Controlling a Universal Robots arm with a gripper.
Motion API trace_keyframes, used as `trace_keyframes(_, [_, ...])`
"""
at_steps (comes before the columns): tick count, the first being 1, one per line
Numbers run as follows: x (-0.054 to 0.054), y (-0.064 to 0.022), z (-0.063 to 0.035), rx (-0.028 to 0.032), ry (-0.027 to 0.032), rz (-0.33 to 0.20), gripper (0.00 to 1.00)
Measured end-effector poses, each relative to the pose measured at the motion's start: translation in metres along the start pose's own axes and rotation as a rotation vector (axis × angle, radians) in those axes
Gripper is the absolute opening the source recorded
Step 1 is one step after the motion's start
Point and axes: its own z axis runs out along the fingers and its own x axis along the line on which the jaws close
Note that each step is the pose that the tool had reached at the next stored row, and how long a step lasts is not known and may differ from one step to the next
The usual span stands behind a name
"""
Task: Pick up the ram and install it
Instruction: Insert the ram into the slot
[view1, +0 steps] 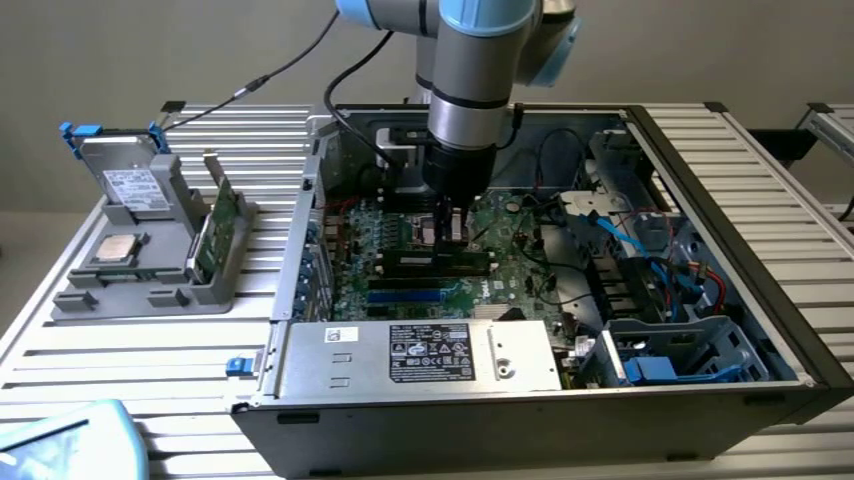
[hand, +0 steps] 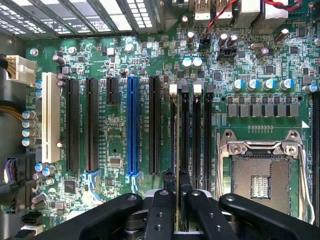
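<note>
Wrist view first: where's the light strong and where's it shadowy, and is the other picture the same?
Wrist view: the green circuit board is evenly lit, and the metal slats beyond it glare near-white. Exterior view: the ribbed table is bright, while the inside of the computer case sits in shade beneath the arm.

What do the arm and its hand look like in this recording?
The arm is a grey metal cylinder with light blue joint caps and a black band near the wrist. Black cables trail away from it towards the exterior view's left. The hand is matte black and slim, built from rounded links with small round screw holes. No markings are legible.
</note>
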Motion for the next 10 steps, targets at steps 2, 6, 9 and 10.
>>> trace_keyframes(2, [-0.0002,0.0,-0.0002,0.0,0.0005,0.0,0.15])
trace_keyframes(6, [-0.0018,0.0001,-0.0006,0.0001,0.0049,0.001,0.15])
trace_keyframes(9, [-0.0022,0.0,-0.0012,0.0001,0.008,0.0,0.15])
trace_keyframes(10, [-0.0022,0.0001,-0.0017,0.0,0.0084,0.001,0.15])
